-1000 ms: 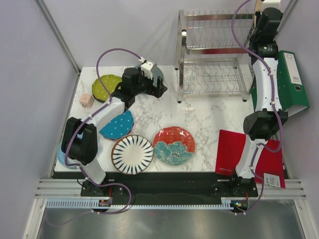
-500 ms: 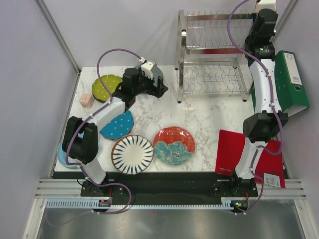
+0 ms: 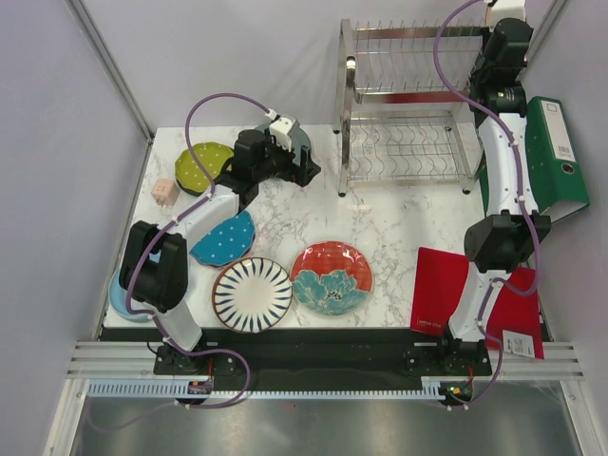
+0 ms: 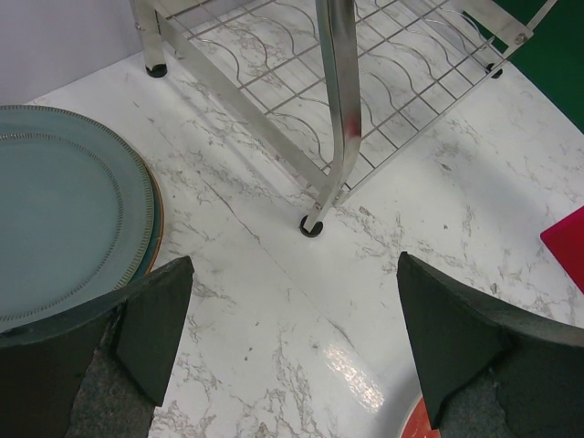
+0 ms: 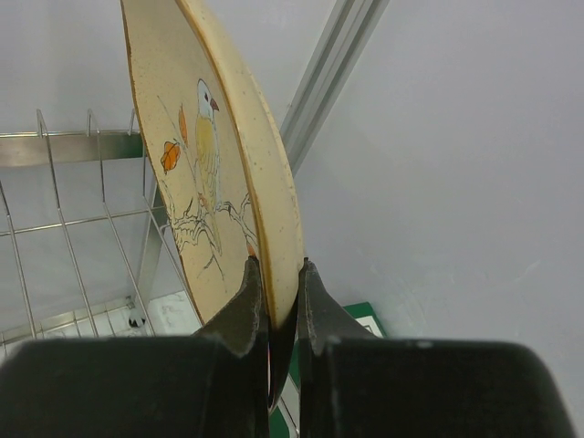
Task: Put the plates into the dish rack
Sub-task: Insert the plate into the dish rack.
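The dish rack (image 3: 408,104) stands at the back right of the table. My right gripper (image 5: 278,269) is shut on the rim of a tan plate with a bird (image 5: 214,164), held on edge high beside the rack's upper wires (image 5: 64,219). My left gripper (image 3: 306,169) hangs open and holds nothing, just left of the rack's front leg (image 4: 338,137). A grey-blue plate (image 4: 55,210) lies by its left finger, on top of another plate. On the table lie a lime dotted plate (image 3: 201,166), a teal dotted plate (image 3: 226,239) and a striped plate (image 3: 252,294).
A red and teal flowered plate (image 3: 332,277) lies at the front centre. A pale blue plate (image 3: 119,296) is half hidden by the left arm. A pink cube (image 3: 164,192) sits at the left, a green binder (image 3: 556,152) right of the rack, a red folder (image 3: 442,285) at the front right.
The right arm has held the bird plate almost still at the rack's right end. The left arm has stayed put.
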Controlling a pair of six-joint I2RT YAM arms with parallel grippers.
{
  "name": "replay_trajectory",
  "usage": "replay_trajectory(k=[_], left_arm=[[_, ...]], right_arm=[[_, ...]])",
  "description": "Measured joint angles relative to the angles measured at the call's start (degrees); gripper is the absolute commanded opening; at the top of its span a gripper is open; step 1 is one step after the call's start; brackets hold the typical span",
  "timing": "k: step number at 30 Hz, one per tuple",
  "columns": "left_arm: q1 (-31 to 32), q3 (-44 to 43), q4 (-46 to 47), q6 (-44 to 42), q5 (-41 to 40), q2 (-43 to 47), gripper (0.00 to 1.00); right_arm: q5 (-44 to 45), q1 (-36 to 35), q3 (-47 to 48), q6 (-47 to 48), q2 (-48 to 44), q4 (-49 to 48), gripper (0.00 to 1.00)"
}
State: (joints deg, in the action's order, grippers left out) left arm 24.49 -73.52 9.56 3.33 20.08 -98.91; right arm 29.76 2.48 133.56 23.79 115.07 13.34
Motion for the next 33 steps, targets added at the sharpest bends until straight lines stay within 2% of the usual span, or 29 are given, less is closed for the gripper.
replay_trajectory(k=[22,33], left_arm=[[0.0,0.02,1.27,0.94,1.51,-1.25,1.0],[0.0,0.0,1.33,1.33,2.12,-1.57,1.0]], right_arm=[[-0.59,-0.81,0.76,-0.55,-0.55,-1.33,0.0],[-1.6,-2.1,-1.7,-3.15,-5.55,1.16,0.0]])
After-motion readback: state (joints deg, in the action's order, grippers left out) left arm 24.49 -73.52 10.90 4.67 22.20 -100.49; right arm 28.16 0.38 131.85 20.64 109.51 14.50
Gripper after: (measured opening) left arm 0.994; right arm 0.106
